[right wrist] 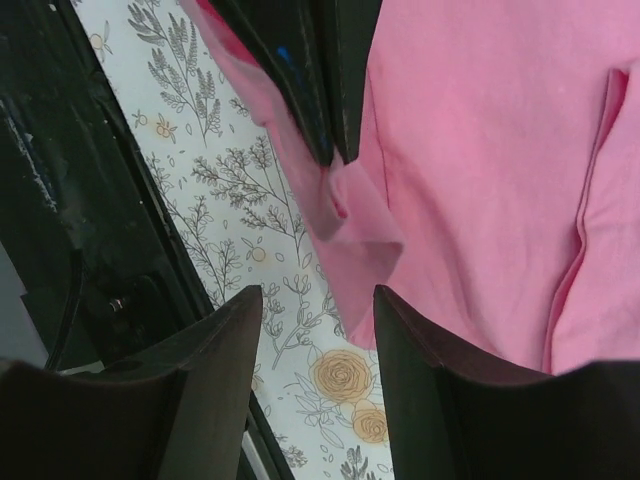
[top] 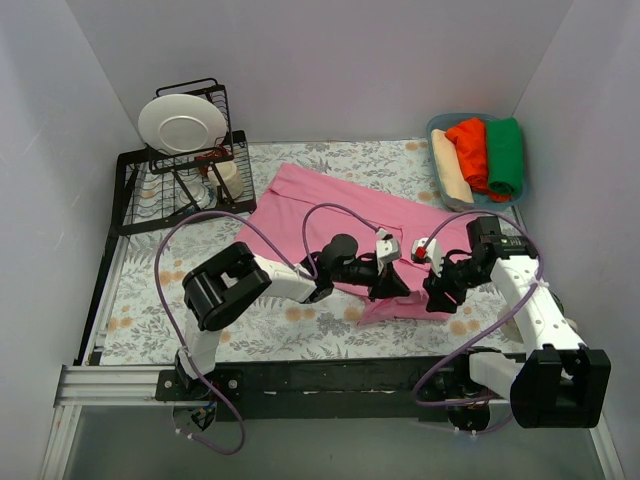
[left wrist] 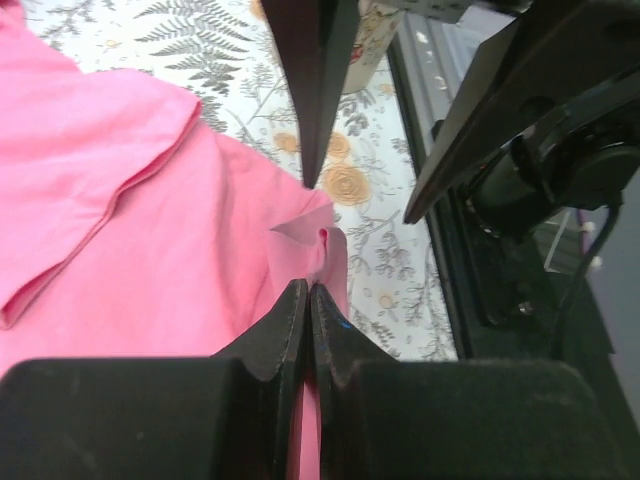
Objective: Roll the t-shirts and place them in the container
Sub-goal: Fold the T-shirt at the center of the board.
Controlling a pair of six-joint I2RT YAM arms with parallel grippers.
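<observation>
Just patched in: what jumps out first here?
The pink tee sprawls across the middle of the mat, with both grippers at its near edge: left gripper pinching a fold, right gripper open beside it. Back right, a bin holds three rolled tees.

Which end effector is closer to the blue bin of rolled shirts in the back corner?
Right. The right end effector is open at the pink t-shirt's near edge, in front of the bin; the left end effector pinches that edge farther left.
</observation>
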